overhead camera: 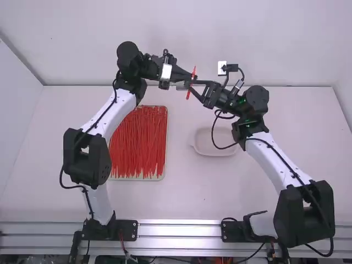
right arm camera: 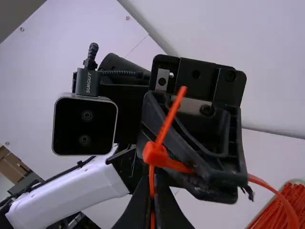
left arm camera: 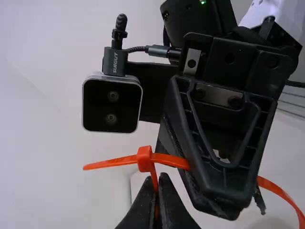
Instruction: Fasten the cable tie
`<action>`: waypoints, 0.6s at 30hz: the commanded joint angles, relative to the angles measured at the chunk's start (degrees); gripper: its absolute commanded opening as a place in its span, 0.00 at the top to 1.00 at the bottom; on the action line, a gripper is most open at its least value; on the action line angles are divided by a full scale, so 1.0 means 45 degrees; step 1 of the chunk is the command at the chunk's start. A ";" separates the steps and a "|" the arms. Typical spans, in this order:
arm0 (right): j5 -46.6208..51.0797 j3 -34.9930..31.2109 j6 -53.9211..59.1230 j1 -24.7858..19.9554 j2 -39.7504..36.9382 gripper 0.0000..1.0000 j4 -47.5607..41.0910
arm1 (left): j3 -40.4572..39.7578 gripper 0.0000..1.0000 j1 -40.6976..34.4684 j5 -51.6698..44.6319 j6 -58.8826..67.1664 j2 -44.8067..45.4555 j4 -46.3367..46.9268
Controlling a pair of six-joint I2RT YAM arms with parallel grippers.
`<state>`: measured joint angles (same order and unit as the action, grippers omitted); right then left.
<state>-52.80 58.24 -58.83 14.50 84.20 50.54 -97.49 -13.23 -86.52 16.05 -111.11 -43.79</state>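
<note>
Left gripper [left arm camera: 157,183] and right gripper [right arm camera: 153,188]: both clamped on the cable tie [overhead camera: 191,83], held aloft over the table's [overhead camera: 308,137] far edge, near its middle. Status, judged: tail apparently through head [left arm camera: 144,159], loop formed, cinching tight outstanding.

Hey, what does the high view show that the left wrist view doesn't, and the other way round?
High view: the tray of spare red ties, the white dish, and the left arm and right arm from base to wrist. Left wrist view: the left gripper shut on the cable tie right beside its head, with the right arm's wrist camera up close. Shared: the cable tie held between the left gripper and the right gripper.
</note>
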 commanded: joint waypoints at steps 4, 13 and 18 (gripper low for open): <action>0.0709 0.0403 0.0078 -0.0335 -0.0053 1.00 0.0126 | 0.0015 0.99 -0.0063 -0.0719 -0.0374 0.0121 -0.0432; 0.0699 0.0403 -0.0073 -0.0695 -0.0053 1.00 0.0427 | 0.0034 0.99 -0.0063 -0.0719 -0.0374 0.0121 -0.0699; 0.0801 0.0403 -0.0306 -0.0748 -0.0053 1.00 0.0733 | 0.0690 0.99 -0.0083 -0.0719 -0.0379 0.0131 -0.1987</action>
<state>-53.89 58.24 -59.27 13.23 84.20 53.41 -96.38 -13.30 -85.60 14.57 -111.11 -50.48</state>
